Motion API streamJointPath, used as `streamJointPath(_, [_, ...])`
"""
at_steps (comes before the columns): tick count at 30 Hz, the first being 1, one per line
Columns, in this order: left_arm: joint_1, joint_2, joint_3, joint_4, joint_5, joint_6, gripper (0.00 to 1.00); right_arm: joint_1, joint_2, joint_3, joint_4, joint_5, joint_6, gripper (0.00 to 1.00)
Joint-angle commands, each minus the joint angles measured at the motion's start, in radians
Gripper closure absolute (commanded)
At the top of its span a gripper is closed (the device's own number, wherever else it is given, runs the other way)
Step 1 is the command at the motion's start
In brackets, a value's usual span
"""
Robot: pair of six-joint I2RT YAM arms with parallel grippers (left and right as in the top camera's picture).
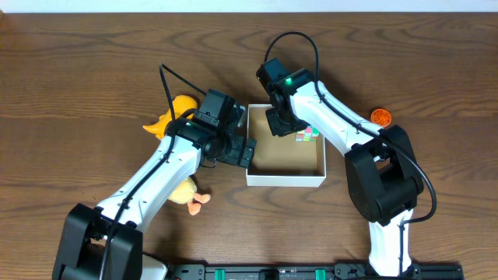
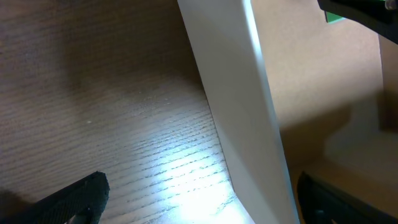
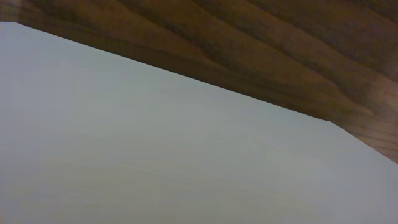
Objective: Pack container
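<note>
Container [image 1: 285,180] sits mid-desk; my left gripper [image 1: 246,152] has its fingers [image 2: 74,202] spread wide, one on each side of the left wall. My right gripper [image 1: 280,124] hangs inside by the far wall, and I can't see if it is spread or pinched. One yellow duck [image 1: 183,105] lies toward the left edge, nearer my left arm.

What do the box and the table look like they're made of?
The container looks like cardboard: thin matte white walls, plain brown floor. The table looks like wood or wood-look laminate: dark brown grain, slight sheen where light glares in the left wrist view.
</note>
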Motion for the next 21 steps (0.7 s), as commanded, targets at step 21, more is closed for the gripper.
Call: streamJointPath(21, [-0.002, 0.004, 0.019, 0.006, -0.01, 0.01, 0.02, -0.039, -0.014, 0.046, -0.023, 0.037, -0.032, 0.68])
